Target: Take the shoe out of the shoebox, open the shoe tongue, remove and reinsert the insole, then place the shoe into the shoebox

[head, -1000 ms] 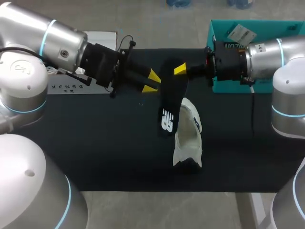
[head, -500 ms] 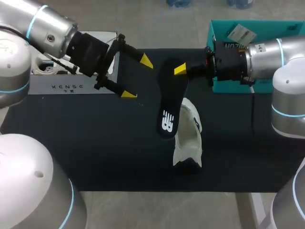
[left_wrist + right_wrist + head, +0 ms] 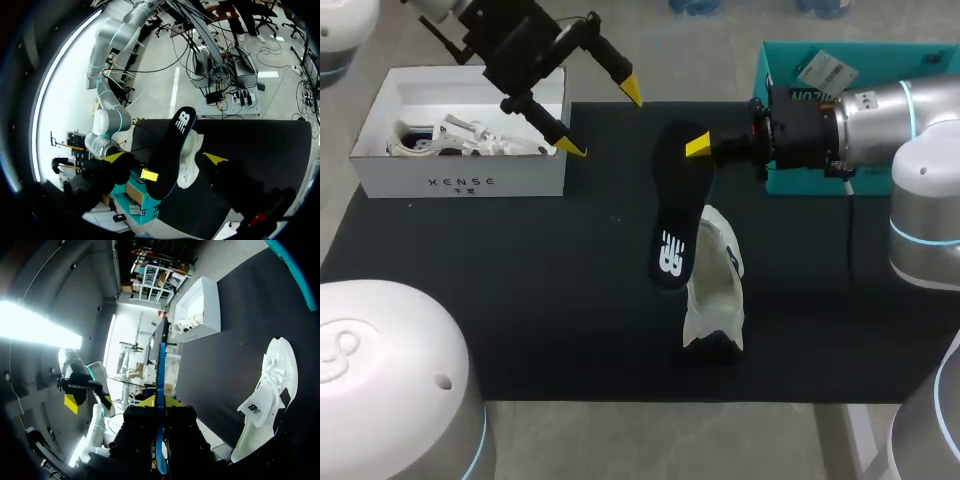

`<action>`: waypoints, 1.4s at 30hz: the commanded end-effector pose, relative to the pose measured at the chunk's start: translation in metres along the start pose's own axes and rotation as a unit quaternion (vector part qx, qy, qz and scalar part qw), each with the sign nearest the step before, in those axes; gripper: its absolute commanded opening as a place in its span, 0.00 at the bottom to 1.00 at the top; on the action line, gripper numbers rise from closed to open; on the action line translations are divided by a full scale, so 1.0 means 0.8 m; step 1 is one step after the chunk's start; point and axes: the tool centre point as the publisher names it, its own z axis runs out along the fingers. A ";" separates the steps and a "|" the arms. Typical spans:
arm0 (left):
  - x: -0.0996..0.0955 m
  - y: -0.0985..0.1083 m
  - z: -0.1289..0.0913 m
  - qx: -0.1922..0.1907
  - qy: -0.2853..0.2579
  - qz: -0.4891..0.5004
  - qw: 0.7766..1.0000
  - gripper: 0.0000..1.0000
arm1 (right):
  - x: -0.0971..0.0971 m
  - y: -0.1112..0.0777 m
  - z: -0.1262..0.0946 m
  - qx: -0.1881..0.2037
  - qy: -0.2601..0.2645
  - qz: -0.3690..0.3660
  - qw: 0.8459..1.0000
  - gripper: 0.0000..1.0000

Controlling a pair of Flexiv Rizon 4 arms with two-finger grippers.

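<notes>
The right gripper (image 3: 698, 146) is clamped on one end of the black insole (image 3: 675, 225), a yellow tip pressed to each face. In the right wrist view the insole (image 3: 160, 390) shows edge-on, a thin strip squeezed between the two fingers of that gripper (image 3: 160, 401). From the head view the insole's free end hangs down over the upper left edge of the white shoe (image 3: 715, 290) and hides part of it; whether the two touch cannot be told.

The shoe lies on its side on the black mat (image 3: 520, 300), near the middle of the table and outside both boxes. Its opening faces the left arm's side (the right wrist view shows the laces and the side panel of the shoe (image 3: 265, 395) more clearly).

The teal shoebox (image 3: 790, 70) stands at the far right corner of the mat. The right arm crosses in front of it and covers most of its near wall, and a white tag (image 3: 825, 70) lies in it.

The left gripper (image 3: 602, 119) hangs above the far left part of the mat with its fingers spread wide and nothing between them. One yellow tip sits just over the near right corner of the white box (image 3: 460, 180), which holds pale, tangled items that are too small to make out.

Seen from the left wrist, that gripper (image 3: 165, 158) points at the insole (image 3: 172, 150), with the shoe (image 3: 189, 165) behind it and the shoebox (image 3: 135, 192) beyond.
</notes>
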 end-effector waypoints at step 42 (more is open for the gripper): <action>-0.036 0.029 0.014 -0.059 0.154 0.086 0.983 1.00 | -0.018 -0.032 0.032 0.021 0.041 0.027 0.999 0.00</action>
